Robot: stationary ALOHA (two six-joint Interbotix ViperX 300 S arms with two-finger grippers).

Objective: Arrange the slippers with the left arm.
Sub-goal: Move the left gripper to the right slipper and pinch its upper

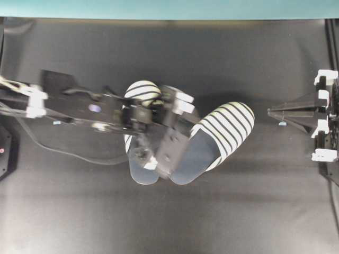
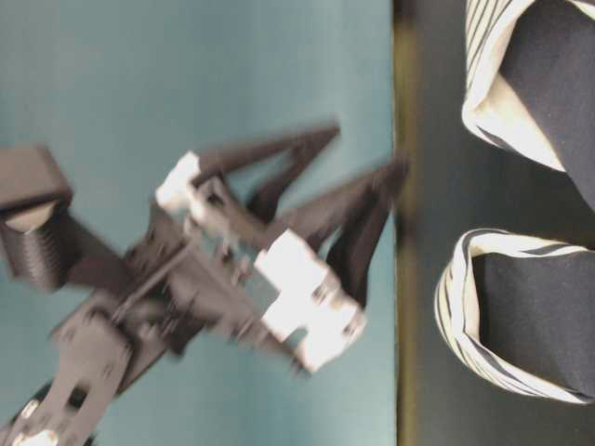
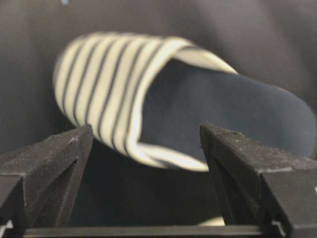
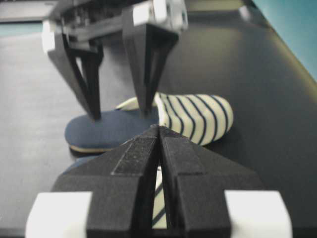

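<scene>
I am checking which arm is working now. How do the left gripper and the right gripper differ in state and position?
The left gripper is open, its fingers spread apart; the right gripper is shut, fingers pressed together. The left gripper hangs over the slippers in mid-table, pointing down at the navy insoles; the right gripper sits at the table edge, away from the slippers. Both are black with pointed fingers and hold nothing.

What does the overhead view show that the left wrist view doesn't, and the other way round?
Only the overhead view shows both slippers, the left arm reaching over them, and the right gripper parked shut at the table's right edge. The left wrist view shows close up the left gripper open and empty, its fingers framing one slipper. Both show that striped slipper on the dark table.
</scene>
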